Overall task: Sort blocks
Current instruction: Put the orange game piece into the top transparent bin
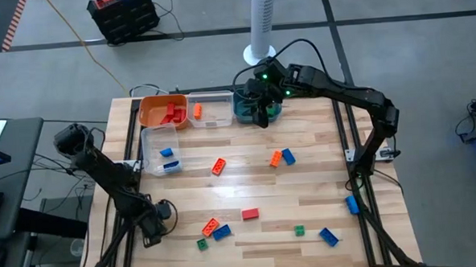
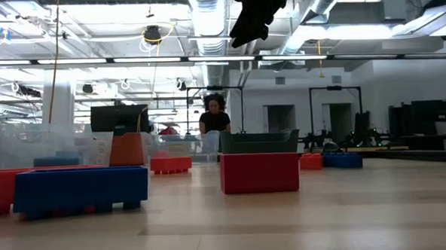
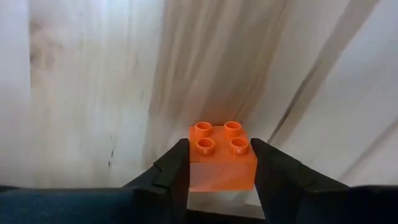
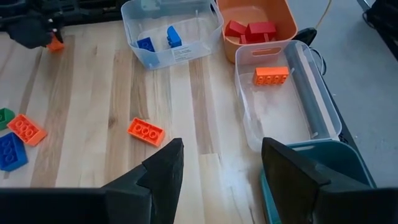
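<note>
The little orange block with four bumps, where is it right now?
The orange block sits between the left gripper's fingers, at the table's near-left edge in the high view, left of the green, orange and blue blocks clustered there.

Bright overhead light, tabletop glare, blurry foreground

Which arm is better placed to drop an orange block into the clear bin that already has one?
Left. Its gripper has fingers closed on an orange block, ready to carry. The right gripper is open and empty over the teal bin, beside the clear bin.
</note>
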